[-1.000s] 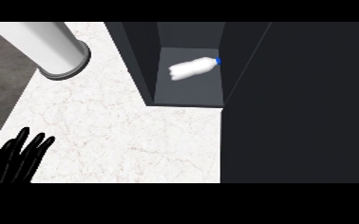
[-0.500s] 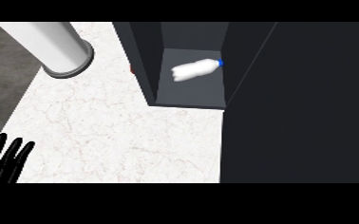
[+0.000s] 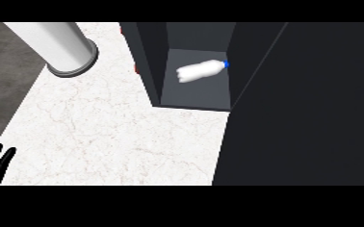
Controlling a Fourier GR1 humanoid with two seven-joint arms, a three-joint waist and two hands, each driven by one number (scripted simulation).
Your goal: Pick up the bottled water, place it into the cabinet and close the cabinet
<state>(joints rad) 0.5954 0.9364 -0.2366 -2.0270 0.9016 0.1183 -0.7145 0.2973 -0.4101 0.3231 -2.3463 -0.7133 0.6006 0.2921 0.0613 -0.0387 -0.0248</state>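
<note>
Looking down over the counter (image 3: 128, 125), I find the bottled water (image 3: 201, 70) already inside the cabinet (image 3: 195, 95), lying on its side on the grey floor of the open compartment, toward the far end. It rests slantwise, its blue cap (image 3: 225, 64) pointing right and almost against the right inner wall. The body is pale and whitish, plump, with no label I can read from here. No hand touches it, so I judge the placing done and the closing left to do.

That would explain the broad dark panel (image 3: 298, 110) filling the right side, which I take for the cabinet door swung out toward the near edge; it has to come round before the task is finished.

My left hand (image 3: 5, 161) shows only as black fingertips at the near left edge, straight, apart and holding nothing, well away from the cabinet. It is drawing away to the left, out of view. The right hand is out of sight, so I cannot tell how it stands.

A pale cylinder (image 3: 68, 45) sits at the far left of the counter, clear of the door's swing by my reckoning.
</note>
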